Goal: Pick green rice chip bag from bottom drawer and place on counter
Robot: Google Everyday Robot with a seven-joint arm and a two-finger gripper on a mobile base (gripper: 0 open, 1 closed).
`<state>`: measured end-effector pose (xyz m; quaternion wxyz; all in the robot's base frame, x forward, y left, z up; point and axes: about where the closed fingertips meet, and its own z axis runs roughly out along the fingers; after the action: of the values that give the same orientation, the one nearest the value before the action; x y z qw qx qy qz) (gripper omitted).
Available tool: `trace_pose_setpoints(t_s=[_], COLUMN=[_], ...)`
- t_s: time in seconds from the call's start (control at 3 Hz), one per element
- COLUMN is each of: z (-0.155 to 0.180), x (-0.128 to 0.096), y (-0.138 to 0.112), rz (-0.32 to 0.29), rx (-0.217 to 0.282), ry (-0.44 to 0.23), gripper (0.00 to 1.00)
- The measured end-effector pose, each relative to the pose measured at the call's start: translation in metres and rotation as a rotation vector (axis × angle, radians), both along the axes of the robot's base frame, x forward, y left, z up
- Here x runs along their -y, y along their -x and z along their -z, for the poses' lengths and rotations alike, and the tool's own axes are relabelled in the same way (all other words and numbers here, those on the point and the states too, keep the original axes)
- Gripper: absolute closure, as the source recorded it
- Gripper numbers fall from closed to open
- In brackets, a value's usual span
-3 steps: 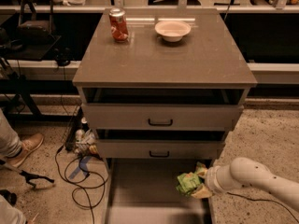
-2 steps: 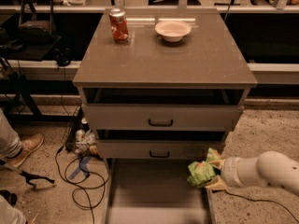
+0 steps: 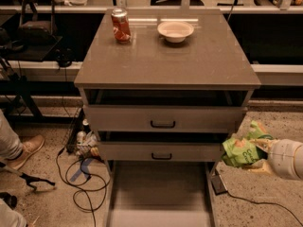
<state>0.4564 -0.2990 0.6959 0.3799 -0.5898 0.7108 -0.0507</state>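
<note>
Drawers number three: two upper drawers (image 3: 163, 118) with black handles, and the bottom drawer (image 3: 160, 188), pulled out with its bare floor showing. On the counter (image 3: 165, 60) stand one red soda can (image 3: 121, 25) and one pale bowl (image 3: 175, 30). The single gripper (image 3: 254, 155) hangs to the right of the drawers, level with the middle one and below the counter, its fingers clamped narrowly on the one green rice chip bag (image 3: 238, 150), crumpled between them outside the bottom drawer.
</note>
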Motion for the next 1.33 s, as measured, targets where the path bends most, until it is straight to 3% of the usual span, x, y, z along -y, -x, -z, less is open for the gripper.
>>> trace_pose_setpoints(t_s=[0.33,0.67,1.33], z=[0.0,-0.059,-0.233], x=[0.0,-0.002,-0.02], y=[0.0,-0.026,-0.102], rz=[0.0,-0.007,0.013], rx=[0.0,0.113,0.45], ry=[0.0,0.025,0.063], gripper=[1.0,1.0,1.0])
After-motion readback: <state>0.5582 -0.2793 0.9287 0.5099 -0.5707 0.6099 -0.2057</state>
